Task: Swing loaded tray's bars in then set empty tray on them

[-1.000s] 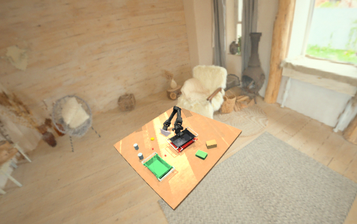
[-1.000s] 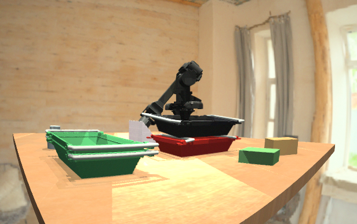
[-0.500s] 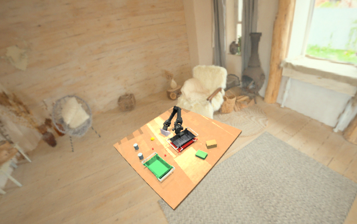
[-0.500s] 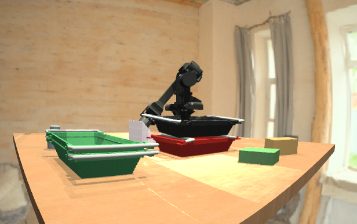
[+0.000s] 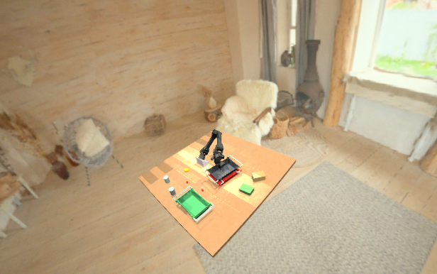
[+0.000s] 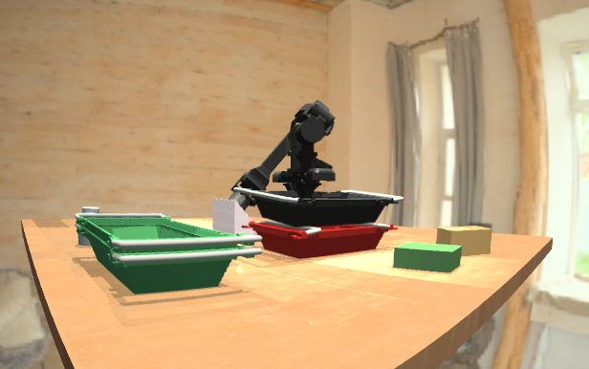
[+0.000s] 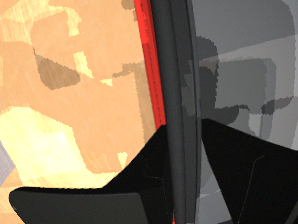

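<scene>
Table (image 6: 306,315): empty tray (image 6: 320,207) directly above loaded tray (image 6: 320,241), its rim wall between the gripper (image 6: 303,191) fingers. Third tray (image 6: 158,253) well apart to the left in the exterior view. Two blocks (image 6: 426,256) (image 6: 465,239) to the right. Two cylinders (image 5: 167,179) (image 5: 172,191) beside the third tray.

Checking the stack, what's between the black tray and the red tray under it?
In the exterior view, the red tray's wire bars lie between it and the black tray, gripped by the claw.
</scene>
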Motion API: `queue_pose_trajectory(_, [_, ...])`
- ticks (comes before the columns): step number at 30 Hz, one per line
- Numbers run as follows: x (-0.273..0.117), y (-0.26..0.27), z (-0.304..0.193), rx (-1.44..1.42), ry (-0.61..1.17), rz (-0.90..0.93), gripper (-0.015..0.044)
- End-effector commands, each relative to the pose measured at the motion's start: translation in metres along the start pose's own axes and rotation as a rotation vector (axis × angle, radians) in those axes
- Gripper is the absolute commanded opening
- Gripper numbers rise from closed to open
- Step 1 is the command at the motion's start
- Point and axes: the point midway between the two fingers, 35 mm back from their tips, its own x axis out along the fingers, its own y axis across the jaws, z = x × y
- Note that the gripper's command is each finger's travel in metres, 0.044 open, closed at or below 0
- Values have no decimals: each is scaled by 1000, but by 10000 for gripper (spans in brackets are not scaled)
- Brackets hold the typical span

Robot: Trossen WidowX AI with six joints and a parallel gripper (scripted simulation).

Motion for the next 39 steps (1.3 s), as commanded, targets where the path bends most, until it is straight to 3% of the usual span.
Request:
queue_pose_trajectory(1, [7,5,5,-13,-1,32,0])
queue_pose_trajectory(34, [7,5,5,-13,-1,32,0])
queue_pose_trajectory(39, [7,5,5,-13,-1,32,73])
